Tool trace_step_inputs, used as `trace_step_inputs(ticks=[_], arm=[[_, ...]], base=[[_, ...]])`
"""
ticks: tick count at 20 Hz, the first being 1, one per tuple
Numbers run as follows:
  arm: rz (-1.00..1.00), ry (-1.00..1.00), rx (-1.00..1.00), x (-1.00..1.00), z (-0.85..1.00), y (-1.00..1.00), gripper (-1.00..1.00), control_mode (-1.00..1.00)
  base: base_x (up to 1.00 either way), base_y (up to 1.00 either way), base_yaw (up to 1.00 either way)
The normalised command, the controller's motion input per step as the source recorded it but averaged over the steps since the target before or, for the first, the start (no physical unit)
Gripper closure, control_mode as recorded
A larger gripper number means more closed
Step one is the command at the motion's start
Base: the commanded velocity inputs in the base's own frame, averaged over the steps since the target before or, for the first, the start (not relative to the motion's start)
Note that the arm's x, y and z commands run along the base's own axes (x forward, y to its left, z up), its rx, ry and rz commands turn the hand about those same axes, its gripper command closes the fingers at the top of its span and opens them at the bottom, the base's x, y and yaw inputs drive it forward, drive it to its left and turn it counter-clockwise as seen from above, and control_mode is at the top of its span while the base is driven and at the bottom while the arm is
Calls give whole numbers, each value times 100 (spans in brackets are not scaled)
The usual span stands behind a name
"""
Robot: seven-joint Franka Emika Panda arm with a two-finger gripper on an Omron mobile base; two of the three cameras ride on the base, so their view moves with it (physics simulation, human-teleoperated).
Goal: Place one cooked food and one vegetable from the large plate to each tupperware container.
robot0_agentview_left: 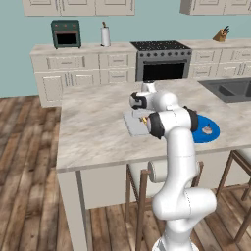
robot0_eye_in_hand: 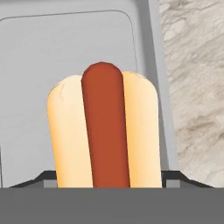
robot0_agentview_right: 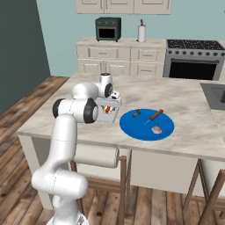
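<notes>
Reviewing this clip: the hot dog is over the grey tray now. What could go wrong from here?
1. The hot dog sits between the fingertips of the hand, above the tray; whether it is resting there is unclear, so letting go may let it roll.
2. It lies near the tray's right wall, beside bare counter.
3. The blue plate is close by; a wide swing back might knock its food.

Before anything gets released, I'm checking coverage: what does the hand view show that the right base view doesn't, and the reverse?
Hand view: the hot dog up close, sausage in its bun, held in the gripper over the grey tupperware container. Right base view: the blue plate carrying a small dark piece, a long orange-brown stick and a pale lump. Both: the container and the marble counter.
</notes>
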Motion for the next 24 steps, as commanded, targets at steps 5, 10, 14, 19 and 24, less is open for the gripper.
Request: trace_step_inputs(ticks=[5,10,14,19,24], arm=[[0,0,0,0,-1,0,-100,-100],[0,0,0,-3,2,0,-100,-100],[0,0,0,-18,17,0,-100,-100],[-7,-6,2,-22,53,-61,-100,-100],[-18,-21,3,-51,51,-82,-100,-100]], base=[[0,0,0],[0,0,0],[0,0,0],[0,0,0],[0,0,0]])
